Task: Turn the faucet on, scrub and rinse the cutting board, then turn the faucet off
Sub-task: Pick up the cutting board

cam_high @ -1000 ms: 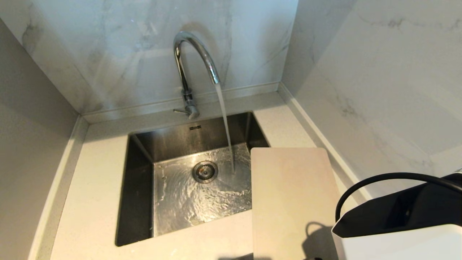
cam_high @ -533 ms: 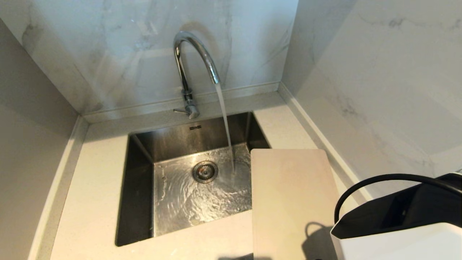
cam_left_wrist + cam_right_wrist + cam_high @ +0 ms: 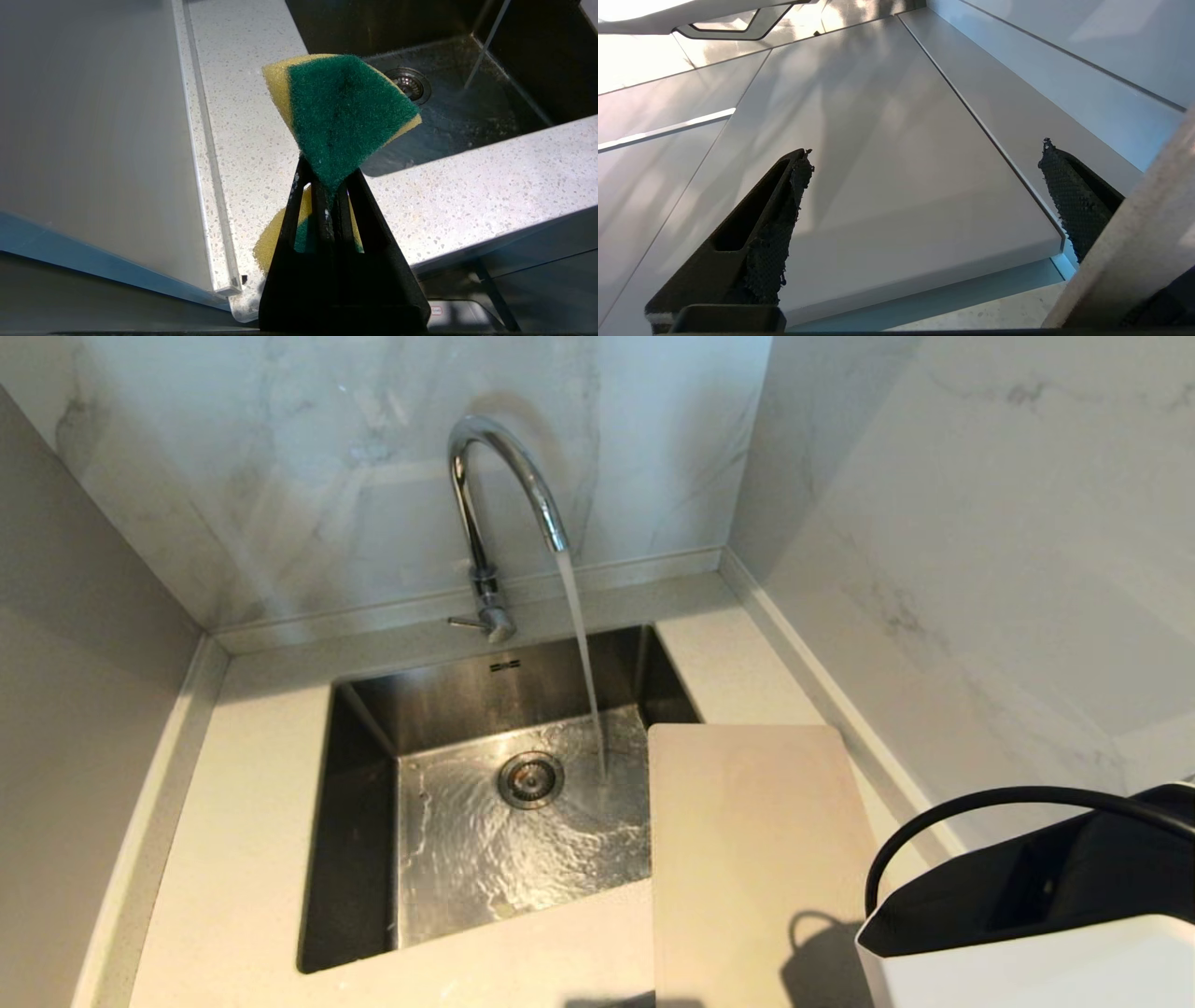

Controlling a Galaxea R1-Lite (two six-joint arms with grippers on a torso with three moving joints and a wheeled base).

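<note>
1. Cutting board [image 3: 761, 859] is laid flat on the speckled countertop [image 3: 243, 821], at the right of the steel sink [image 3: 364, 840], with its left edge reaching over the sink rim.
2. Water is poured from the chrome faucet [image 3: 504, 476] into the basin, beside the drain [image 3: 530, 779].
3. A green and yellow sponge [image 3: 343, 112] is clamped between the closed fingers of the left gripper [image 3: 327, 186], above the countertop near the sink.
4. The fingers of the right gripper [image 3: 924, 186] are held wide apart, with nothing between them, and are pointed toward grey cabinet panels [image 3: 901, 154].
</note>
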